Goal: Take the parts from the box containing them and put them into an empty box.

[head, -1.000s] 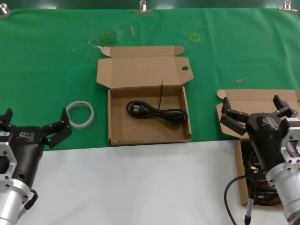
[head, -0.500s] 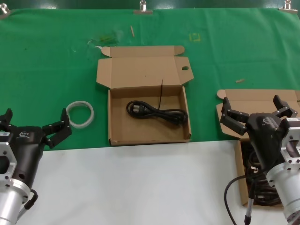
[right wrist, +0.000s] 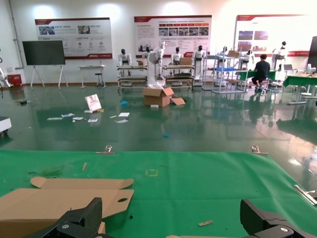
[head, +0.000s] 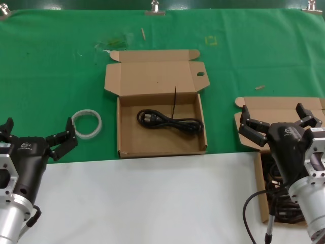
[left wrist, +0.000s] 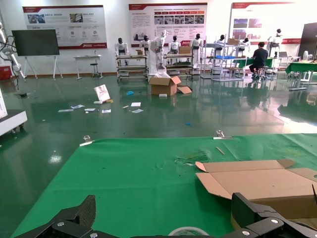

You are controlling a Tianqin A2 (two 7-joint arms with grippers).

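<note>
Hovering, right pincer (head: 278,121): mine, fingers spread wide and holding nothing, above the near-right source box (head: 264,201).
Left pincer (head: 36,136): mine too, splayed wide and idle at the near left.
Cords left (head: 284,208): a dark tangle lies in the source box under my right arm; I cannot count them.
White ring (head: 87,123): on the green table (head: 51,66), left of centre.
Receiving box (head: 161,147): centre, its holed lid flap on the far side.
Done: one cord (head: 170,121) lies inside it; I judge most of the job remains.
</note>
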